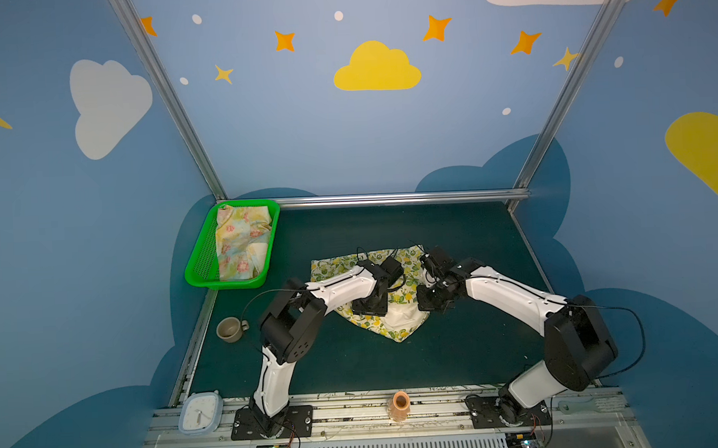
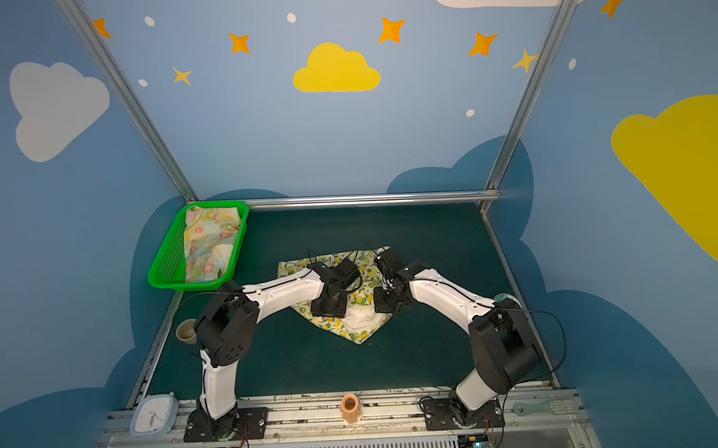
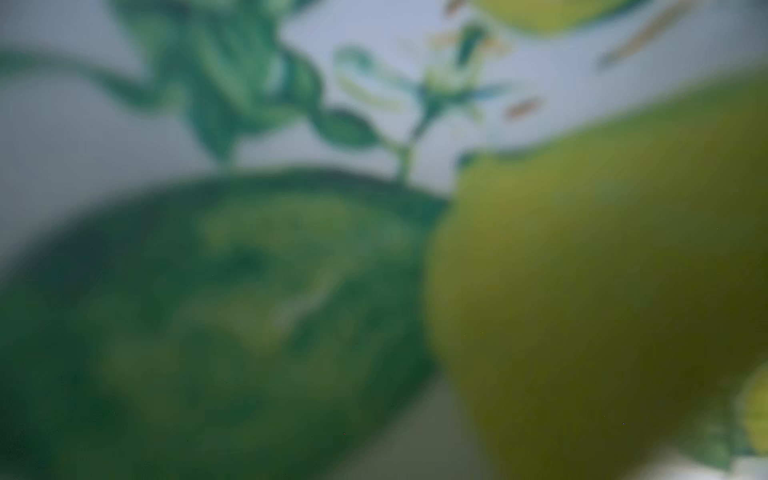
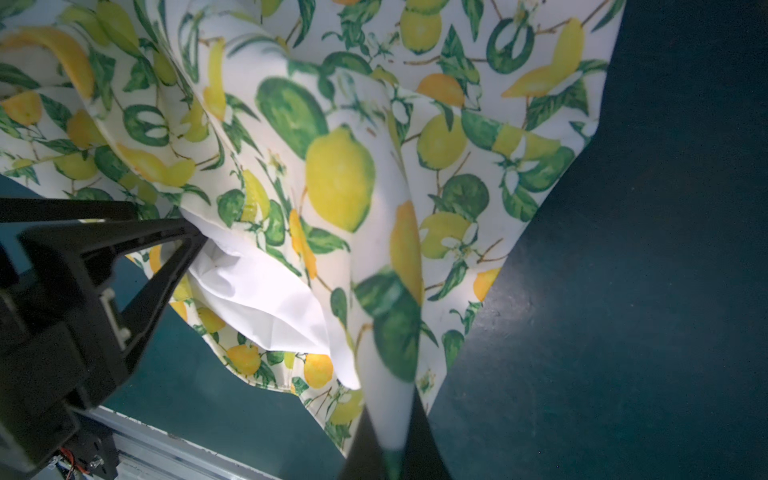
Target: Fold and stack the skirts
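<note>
White links [image 1: 339,288], black joints [image 1: 295,332], seemingly screw-dotted

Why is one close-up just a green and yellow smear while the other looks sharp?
Left wrist view: lens seemingly too close to the lemon skirt, so the print smears. Right wrist view: print crisp; only the fold pinched in the right gripper blurs.
</note>
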`<state>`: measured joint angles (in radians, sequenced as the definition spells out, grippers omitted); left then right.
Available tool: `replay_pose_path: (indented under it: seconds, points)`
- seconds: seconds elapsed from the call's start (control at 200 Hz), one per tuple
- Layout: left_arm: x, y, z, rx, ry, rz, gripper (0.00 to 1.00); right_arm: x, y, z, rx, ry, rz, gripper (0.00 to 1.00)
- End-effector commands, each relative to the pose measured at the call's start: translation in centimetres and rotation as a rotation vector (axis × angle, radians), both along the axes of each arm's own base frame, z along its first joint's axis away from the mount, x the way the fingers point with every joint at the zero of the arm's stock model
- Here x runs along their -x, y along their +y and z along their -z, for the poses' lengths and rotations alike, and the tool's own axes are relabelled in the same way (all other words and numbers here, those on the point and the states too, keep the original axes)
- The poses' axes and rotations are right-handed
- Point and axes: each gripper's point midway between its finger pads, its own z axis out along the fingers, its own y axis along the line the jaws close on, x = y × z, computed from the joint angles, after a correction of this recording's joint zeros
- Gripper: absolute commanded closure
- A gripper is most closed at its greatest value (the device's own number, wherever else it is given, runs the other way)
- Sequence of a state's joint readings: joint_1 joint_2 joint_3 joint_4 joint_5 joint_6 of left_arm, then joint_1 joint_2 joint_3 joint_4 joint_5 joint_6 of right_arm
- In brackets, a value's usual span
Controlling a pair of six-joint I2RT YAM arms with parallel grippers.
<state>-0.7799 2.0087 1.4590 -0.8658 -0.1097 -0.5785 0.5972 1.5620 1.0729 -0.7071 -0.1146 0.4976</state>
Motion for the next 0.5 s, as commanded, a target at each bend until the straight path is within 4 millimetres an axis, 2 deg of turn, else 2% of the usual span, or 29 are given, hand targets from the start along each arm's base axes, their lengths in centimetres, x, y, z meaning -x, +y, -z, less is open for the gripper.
replay_pose_path:
  seconds: [0.0,0.235,0.496]
  points:
    - [0.5,2.4,-0.4,-0.104,-0.007,-0.012,0.56,0.2,-0.3,-0.3,-0.004,-0.003,0.007,1.0]
    - [0.8,4.4,-1.6,-0.15,-0.042,-0.043,0.63,0.3,-0.4,-0.4,0.004,-0.003,0.002,1.0]
    - [1.4,6.7,-2.9,-0.152,-0.081,-0.108,0.67,0.5,-0.5,-0.4,0.006,0.001,0.004,1.0]
